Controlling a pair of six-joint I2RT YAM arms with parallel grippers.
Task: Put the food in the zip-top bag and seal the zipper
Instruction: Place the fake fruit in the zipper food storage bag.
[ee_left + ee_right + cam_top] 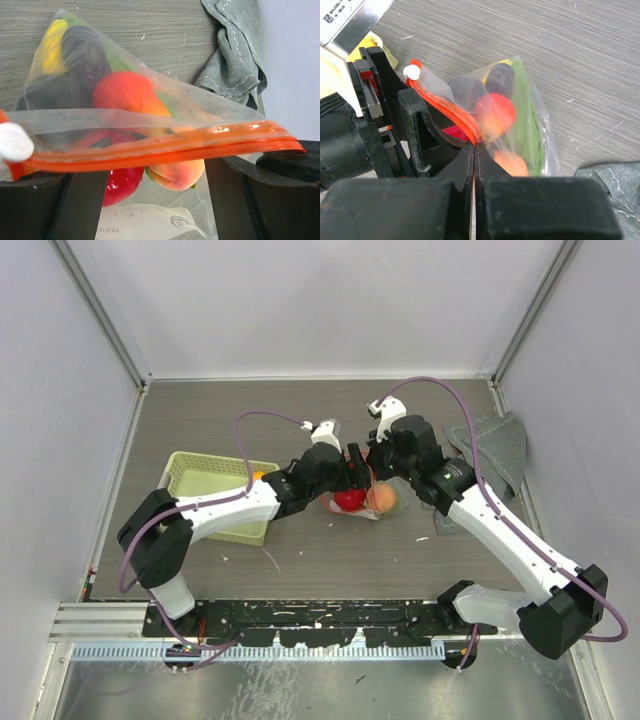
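Observation:
The clear zip-top bag (362,500) hangs between both grippers over the table's middle. Inside it is the food: a red piece (125,92), a peach (177,175), yellow (52,45), dark purple (85,55) and leafy green (525,115). The orange zipper (165,145) stretches across the left wrist view, with a white slider (12,142) at its left end. My left gripper (150,172) is open, its two fingers set wide apart just behind the strip. My right gripper (475,150) is shut on the zipper's (445,105) other end.
A pale green basket (215,480) sits left of the bag, beside the left arm. A grey folded cloth (495,445) lies at the right, near the side wall. The bag's white label (145,222) faces the left wrist camera.

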